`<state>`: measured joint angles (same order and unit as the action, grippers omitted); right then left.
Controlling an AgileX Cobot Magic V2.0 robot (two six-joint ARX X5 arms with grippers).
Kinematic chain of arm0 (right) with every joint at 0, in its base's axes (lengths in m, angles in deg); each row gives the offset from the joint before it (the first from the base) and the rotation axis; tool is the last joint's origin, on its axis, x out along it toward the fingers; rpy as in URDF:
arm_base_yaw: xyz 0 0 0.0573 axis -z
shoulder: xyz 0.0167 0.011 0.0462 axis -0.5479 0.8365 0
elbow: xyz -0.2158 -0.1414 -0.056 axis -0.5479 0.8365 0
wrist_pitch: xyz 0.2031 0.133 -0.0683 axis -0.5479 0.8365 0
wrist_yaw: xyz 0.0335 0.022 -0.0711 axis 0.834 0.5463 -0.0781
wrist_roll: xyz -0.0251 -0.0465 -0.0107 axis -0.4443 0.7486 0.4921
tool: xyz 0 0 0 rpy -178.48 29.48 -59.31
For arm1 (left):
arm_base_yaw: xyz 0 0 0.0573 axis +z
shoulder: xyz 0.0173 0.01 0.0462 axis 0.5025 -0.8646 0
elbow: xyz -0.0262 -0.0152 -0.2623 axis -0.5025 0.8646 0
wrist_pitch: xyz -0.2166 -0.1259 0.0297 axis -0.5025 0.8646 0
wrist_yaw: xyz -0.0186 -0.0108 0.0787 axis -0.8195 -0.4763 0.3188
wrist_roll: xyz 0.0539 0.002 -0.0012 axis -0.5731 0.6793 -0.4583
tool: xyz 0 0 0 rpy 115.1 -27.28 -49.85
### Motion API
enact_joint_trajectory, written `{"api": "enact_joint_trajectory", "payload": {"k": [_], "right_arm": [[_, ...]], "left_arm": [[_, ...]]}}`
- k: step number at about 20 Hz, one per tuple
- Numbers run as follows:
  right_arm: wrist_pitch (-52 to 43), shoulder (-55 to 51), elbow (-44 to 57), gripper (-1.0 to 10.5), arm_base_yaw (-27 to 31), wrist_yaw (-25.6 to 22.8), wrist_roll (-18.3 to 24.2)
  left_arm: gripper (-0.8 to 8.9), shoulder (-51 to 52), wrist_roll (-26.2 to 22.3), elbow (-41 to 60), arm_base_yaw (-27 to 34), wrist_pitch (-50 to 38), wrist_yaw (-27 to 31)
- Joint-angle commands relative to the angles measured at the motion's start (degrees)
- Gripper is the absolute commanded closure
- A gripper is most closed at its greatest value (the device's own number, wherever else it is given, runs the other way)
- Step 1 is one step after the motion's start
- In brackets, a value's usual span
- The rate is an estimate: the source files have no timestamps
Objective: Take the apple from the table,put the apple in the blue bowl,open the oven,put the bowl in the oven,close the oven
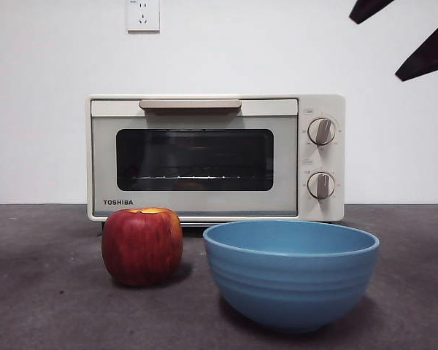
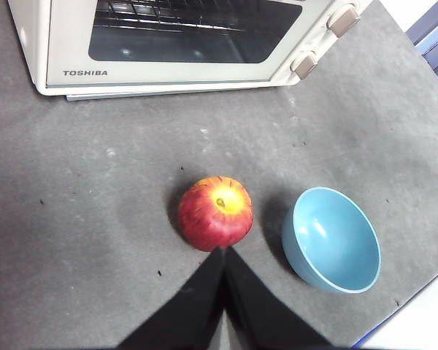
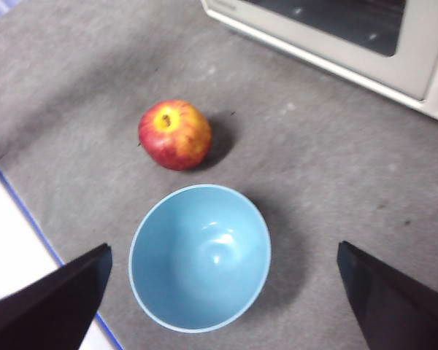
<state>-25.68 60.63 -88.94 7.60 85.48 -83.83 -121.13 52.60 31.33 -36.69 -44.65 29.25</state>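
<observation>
Front view: "TOSHIBA" on oven (image 1: pixel 215 157)

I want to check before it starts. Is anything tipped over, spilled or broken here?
Nothing stands out. The apple sits upright on the table, the blue bowl is upright and empty beside it, and the oven door is shut.

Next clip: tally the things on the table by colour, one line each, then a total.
Red: 1, the apple
Blue: 1, the blue bowl
Cream-white: 1, the oven
Total: 3, all on the table
</observation>
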Motion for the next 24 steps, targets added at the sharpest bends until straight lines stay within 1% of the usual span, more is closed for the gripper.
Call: {"api": "enact_joint_trajectory", "payload": {"k": [1,5,7,11,14,18,22,24], "right_arm": [[-2.0,2.2,-1.0,4.5,-2.1,0.0,-1.4],[-8.2,8.7,-2.1,4.5,-7.7,-0.1,-4.1],[-10.2,13.7,-4.3,4.5,-10.8,-0.9,-4.5],[-10.6,25.8,-12.3,4.5,-15.5,-3.1,-3.8],[-10.6,35.0,-18.7,4.5,-18.0,-4.3,-3.1],[-10.6,45.0,-25.0,4.5,-20.3,-4.8,-2.6],[-10.7,52.8,-29.6,4.5,-22.3,-7.8,-1.8],[-10.9,55.9,-31.6,4.5,-22.9,-10.3,-1.8]], "left_arm": [[8.06,-0.2,-1.1,-1.1,-0.1,-0.6,-0.3],[8.06,-0.2,-1.1,-1.1,-0.1,-0.5,-0.3],[8.06,-0.2,-1.1,-1.1,-0.1,-0.5,-0.3],[8.06,-0.2,-1.1,-1.1,-0.1,-0.5,-0.3],[8.06,-0.2,-1.1,-1.1,-0.1,-0.5,-0.3],[8.06,-0.2,-1.1,-1.1,-0.1,-0.5,-0.3],[8.06,-0.2,-1.1,-1.1,-0.1,-0.5,-0.3],[8.06,-0.2,-1.1,-1.1,-0.1,-0.5,-0.3]]}}
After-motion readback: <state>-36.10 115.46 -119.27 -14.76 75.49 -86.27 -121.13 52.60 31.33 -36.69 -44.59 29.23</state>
